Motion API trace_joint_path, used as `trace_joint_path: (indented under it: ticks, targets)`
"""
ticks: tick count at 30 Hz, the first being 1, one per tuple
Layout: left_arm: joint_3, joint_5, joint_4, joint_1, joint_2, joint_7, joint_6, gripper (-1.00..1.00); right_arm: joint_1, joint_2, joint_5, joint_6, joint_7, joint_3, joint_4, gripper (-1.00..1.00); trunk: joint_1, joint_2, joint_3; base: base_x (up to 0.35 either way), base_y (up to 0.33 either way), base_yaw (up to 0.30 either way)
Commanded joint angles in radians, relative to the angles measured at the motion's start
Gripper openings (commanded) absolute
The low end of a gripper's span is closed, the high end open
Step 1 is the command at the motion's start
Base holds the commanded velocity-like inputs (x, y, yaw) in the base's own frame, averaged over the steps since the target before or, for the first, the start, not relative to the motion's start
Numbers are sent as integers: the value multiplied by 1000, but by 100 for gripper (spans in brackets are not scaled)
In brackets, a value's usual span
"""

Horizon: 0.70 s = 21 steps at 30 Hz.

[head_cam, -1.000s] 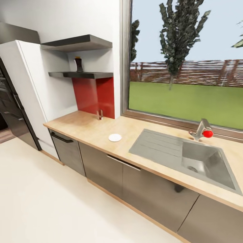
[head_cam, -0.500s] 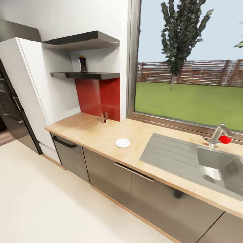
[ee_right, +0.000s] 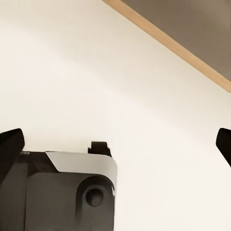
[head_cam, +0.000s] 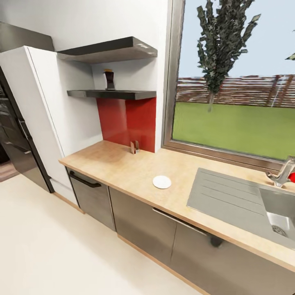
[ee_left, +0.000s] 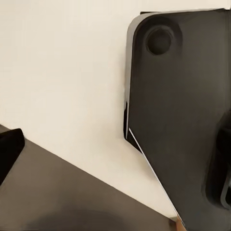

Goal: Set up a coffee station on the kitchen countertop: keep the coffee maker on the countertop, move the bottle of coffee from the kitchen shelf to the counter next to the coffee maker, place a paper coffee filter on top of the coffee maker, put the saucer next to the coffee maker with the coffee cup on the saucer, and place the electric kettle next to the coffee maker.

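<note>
The pale wood-edged countertop [head_cam: 119, 164] runs from the left toward the right of the head view. A small white saucer [head_cam: 162, 182] lies flat on it near the front edge, with nothing on it. On the lower dark kitchen shelf [head_cam: 119, 94] above the red backsplash stands the dark bottle of coffee [head_cam: 109, 80]. The coffee maker, paper coffee filter, coffee cup and electric kettle are out of view. My right gripper [ee_right: 115, 144] is open over the cream floor, a black fingertip at each picture edge. My left gripper [ee_left: 115, 144] hangs beside the robot's dark base, one fingertip [ee_left: 9, 149] showing.
A steel sink [head_cam: 246, 205] with a red-knobbed tap [head_cam: 282, 174] sits at the counter's right. A small upright brown piece [head_cam: 134, 146] stands by the backsplash. A white tall cabinet [head_cam: 45, 114] and a dark fridge [head_cam: 12, 135] stand at the left. Cream floor [head_cam: 61, 246] lies before the grey cabinet fronts.
The camera has moved left and a little closer: shelf, saucer and sink all sit further right in the picture, and the sink is partly cut off. Nothing on the counter has moved.
</note>
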Motion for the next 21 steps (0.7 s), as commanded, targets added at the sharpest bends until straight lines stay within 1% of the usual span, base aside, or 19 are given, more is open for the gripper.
trace_joint_path:
  ticks: [1, 14, 21]
  targets:
    - [2, 0, -1, 0, 0, 1, -6, 100, -1, 1, 11, 3, -4, -8, -1, 100, 1, -2, 0, 208, 280, 0]
    - [2, 0, 1, 0, 0, 1, -16, 100, -1, 1, 10, 3, -4, -7, -1, 100, 1, -2, 19, 203, 281, 0]
    - [2, 0, 1, 0, 0, 1, -15, 100, -1, 2, 10, 9, -4, -7, -1, 100, 1, -2, 21, 173, 296, 0]
